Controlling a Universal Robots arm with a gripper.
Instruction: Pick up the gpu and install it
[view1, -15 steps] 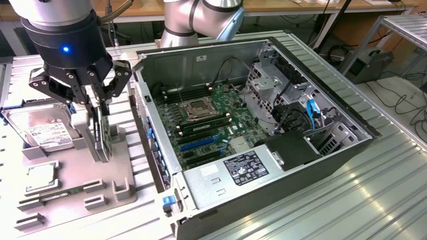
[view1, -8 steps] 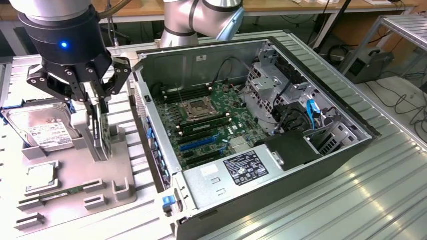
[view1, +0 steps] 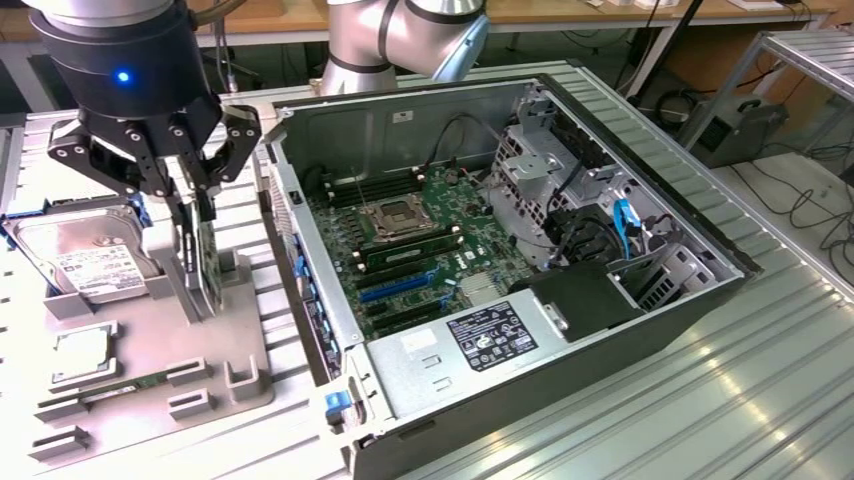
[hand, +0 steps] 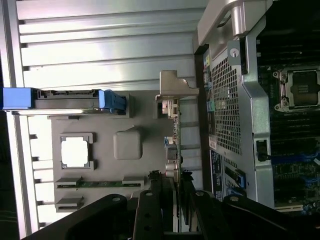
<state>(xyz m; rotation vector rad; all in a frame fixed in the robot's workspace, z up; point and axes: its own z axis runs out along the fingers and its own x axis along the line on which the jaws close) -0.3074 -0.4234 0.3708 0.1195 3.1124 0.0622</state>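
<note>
The gpu (view1: 200, 255) stands on edge over the grey holder plate (view1: 254, 385), a thin dark card seen edge-on. My gripper (view1: 187, 195) comes down on it from above, with a finger pressed to each face of the card's top edge. In the wrist view the gpu (hand: 175, 125) runs as a narrow strip away from my gripper (hand: 172, 181), its silver bracket (hand: 172, 87) at the far end. I cannot tell whether the card's lower edge still sits in its holder slot. The open computer case (view1: 534, 250) lies to the exterior view's right, with blue expansion slots (view1: 400, 290) on its motherboard.
On the holder plate sit a silver hard drive (view1: 87, 260), a processor chip (view1: 83, 352) and a narrow green memory stick (view1: 127, 390). The case wall (view1: 300, 280) rises close beside the plate. Cables and a drive cage (view1: 547, 170) crowd the case's far side.
</note>
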